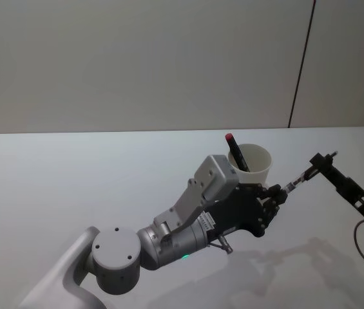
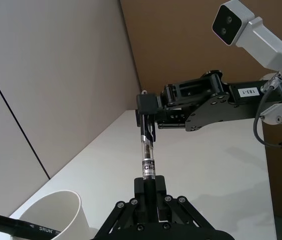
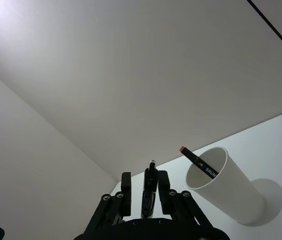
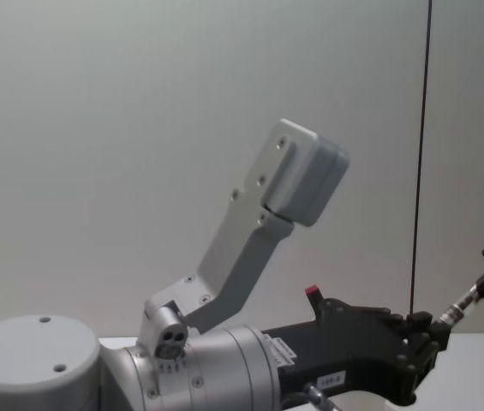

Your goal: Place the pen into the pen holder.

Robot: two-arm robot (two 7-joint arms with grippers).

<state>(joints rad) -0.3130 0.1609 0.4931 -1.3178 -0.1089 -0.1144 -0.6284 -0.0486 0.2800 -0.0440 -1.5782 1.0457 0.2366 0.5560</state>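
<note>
The pen holder (image 1: 259, 168), a plain white paper cup, stands upright on the table. The pen (image 1: 235, 152), a black marker with a red tip, leans inside it with its top above the rim; it also appears in the right wrist view (image 3: 196, 160) and the left wrist view (image 2: 23, 227). Just right of the cup, my left gripper (image 1: 278, 191) is shut on one end and my right gripper is closing on the other end of a second, clear-barrelled pen (image 2: 147, 155) stretched between them. That second pen hangs above the table beside the cup.
The white table (image 1: 72, 174) runs back to a plain grey wall with a dark vertical seam (image 1: 301, 64). My left arm's grey body (image 1: 169, 232) lies across the near table, in front of the cup.
</note>
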